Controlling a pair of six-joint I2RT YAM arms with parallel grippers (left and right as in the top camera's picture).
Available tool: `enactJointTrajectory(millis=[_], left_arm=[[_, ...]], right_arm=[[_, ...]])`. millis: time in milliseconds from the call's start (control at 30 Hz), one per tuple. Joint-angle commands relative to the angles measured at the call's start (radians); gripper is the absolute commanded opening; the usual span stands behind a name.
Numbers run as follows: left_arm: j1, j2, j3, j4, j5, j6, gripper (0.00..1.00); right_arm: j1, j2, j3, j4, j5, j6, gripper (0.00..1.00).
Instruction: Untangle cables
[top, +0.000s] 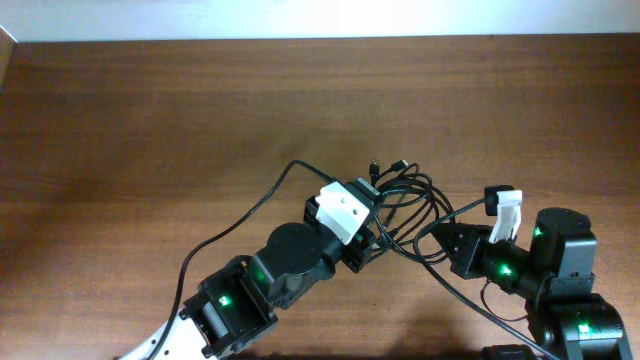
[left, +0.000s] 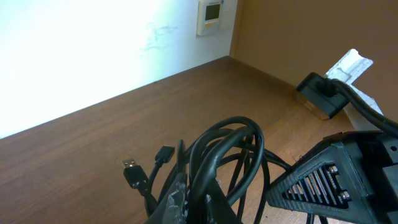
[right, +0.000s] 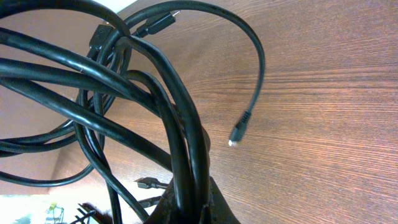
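light: bright, even | glare: white wall (left: 74, 56) blown out | shadows: soft | focus: nearest cables (right: 183, 149) slightly blurred

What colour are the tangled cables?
Black; the right wrist view shows the cables best.

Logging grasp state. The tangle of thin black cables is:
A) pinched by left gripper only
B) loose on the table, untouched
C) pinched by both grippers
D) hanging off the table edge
C: the thin black cables sit clamped in the left gripper and in the right gripper, both shut.
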Motion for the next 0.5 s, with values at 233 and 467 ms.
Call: enactJointTrajectory(millis=[233,467], left_arm=[[0.012,-0.018,0.037,-0.074,0.009,-0.017,0.00],[0.012,0.011,0.037,-0.064,0.052,-0.017,0.00]], right_arm=[[0.000,0.003,-0.014,0.029,0.031,0.081,0.86],[0.000,0.003,-0.014,0.084,-0.080,0.089,0.89]])
